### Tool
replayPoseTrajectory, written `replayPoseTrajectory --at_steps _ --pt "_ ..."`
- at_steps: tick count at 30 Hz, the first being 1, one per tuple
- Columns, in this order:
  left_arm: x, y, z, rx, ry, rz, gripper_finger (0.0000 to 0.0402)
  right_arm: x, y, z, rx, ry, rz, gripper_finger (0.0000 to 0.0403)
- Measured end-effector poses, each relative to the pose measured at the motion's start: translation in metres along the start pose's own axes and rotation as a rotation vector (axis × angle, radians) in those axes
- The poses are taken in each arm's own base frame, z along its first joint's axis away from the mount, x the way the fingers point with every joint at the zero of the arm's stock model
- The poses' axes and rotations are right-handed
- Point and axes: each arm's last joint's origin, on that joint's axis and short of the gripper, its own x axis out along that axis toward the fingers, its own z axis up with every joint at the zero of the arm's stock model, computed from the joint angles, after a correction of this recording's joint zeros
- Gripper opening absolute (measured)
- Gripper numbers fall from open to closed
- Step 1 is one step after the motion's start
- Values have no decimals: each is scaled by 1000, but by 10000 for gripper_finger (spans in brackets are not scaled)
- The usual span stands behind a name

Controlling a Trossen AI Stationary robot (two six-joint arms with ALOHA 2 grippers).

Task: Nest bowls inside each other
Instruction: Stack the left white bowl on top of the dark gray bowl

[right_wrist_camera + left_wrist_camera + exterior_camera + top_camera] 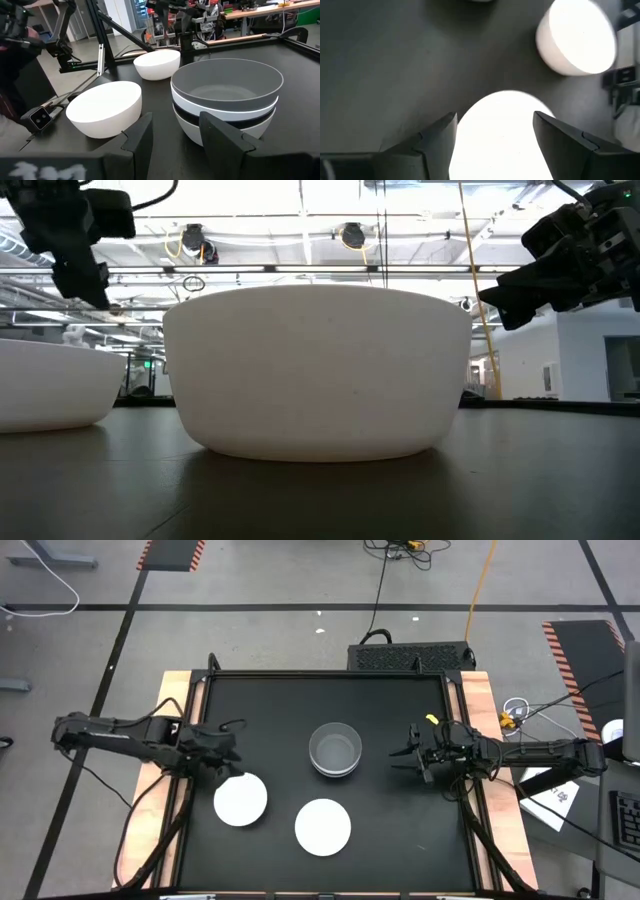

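Observation:
Two white bowls stand apart, rim up, on the black table: one at the near left (240,800) and one at the near middle (323,826). A stack of nested bowls (335,750) stands at mid-table, a grey bowl (227,82) on top, with white and black rims showing below it. My left gripper (228,762) hangs open just above the far rim of the near-left white bowl (500,135), slanting down at it. My right gripper (402,758) is open and level, to the right of the stack, and the stack lies just ahead of its fingers (142,137).
The black table top has a raised black frame (330,673) and wooden side boards (485,700). Bare table lies between the stack and the two white bowls (285,775). Cables and a black box (410,655) lie beyond the far edge.

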Motion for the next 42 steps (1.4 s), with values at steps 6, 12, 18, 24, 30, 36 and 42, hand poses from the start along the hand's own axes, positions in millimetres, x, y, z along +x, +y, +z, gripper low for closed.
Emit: replayPoseTrajectory --at_steps 6,12,18,24,30,36,42 --pt "14 2 -2 -82 181 102 264 0 0 -1 2 7 -1 153" --pt "29 5 -4 -137 309 182 264 0 0 -1 -3 6 -1 153" --pt "36 5 -4 -163 349 199 264 0 0 -1 -5 7 0 153" --pt "41 1 -6 -162 378 209 264 0 0 -1 -5 7 0 153" --pt "42 -3 -7 -181 368 199 264 0 0 -1 -4 9 -1 153" --pt "47 -7 -13 -185 360 188 264 0 0 -3 2 27 -3 153" --pt "51 -3 -20 -213 347 248 260 0 0 -3 7 35 -5 153"
